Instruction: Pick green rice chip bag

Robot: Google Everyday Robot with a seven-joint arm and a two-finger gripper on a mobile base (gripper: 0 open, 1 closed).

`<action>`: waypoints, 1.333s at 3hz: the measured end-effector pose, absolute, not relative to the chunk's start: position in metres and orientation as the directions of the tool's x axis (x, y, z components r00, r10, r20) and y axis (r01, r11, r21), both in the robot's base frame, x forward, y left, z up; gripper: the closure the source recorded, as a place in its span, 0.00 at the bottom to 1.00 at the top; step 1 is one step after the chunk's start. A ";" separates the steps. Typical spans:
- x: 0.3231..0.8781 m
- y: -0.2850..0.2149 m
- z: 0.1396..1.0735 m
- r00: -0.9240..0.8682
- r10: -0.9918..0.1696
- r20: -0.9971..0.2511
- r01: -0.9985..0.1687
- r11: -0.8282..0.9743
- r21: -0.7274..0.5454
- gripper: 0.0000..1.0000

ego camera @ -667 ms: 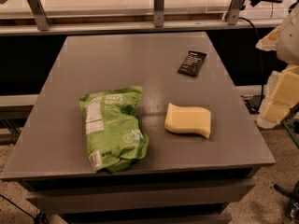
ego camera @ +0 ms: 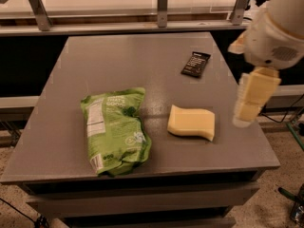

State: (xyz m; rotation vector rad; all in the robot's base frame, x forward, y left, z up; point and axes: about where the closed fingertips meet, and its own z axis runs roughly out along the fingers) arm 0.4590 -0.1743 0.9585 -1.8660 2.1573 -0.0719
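Clutter on the grey table (ego camera: 118, 56) is sparse. A pale yellow sponge-like block (ego camera: 191, 122) lies just right of the green rice chip bag (ego camera: 115, 129), and a small black wrapped bar (ego camera: 195, 64) sits farther back toward the right edge. The bag lies flat at the front left of the tabletop, label side up and untouched. The gripper (ego camera: 247, 109) hangs from the white arm (ego camera: 278, 27) over the table's right edge, well apart from the bag. The yellow block lies between the two. The gripper is spread wide open. Behind the table runs a long pale counter on metal brackets (ego camera: 162, 4), with dark space beneath it, and speckled floor (ego camera: 270, 208) shows around the table's base.
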 end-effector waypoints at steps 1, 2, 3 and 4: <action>0.493 -0.107 0.925 0.027 -0.990 -0.137 -0.986 -0.003 -0.167 0.00; 0.521 -0.031 0.893 0.193 -0.969 -0.151 -0.977 -0.177 -0.115 0.00; 0.532 0.030 0.872 0.308 -0.938 -0.160 -0.951 -0.297 -0.088 0.00; 0.531 0.036 0.871 0.335 -0.927 -0.167 -0.941 -0.321 -0.103 0.00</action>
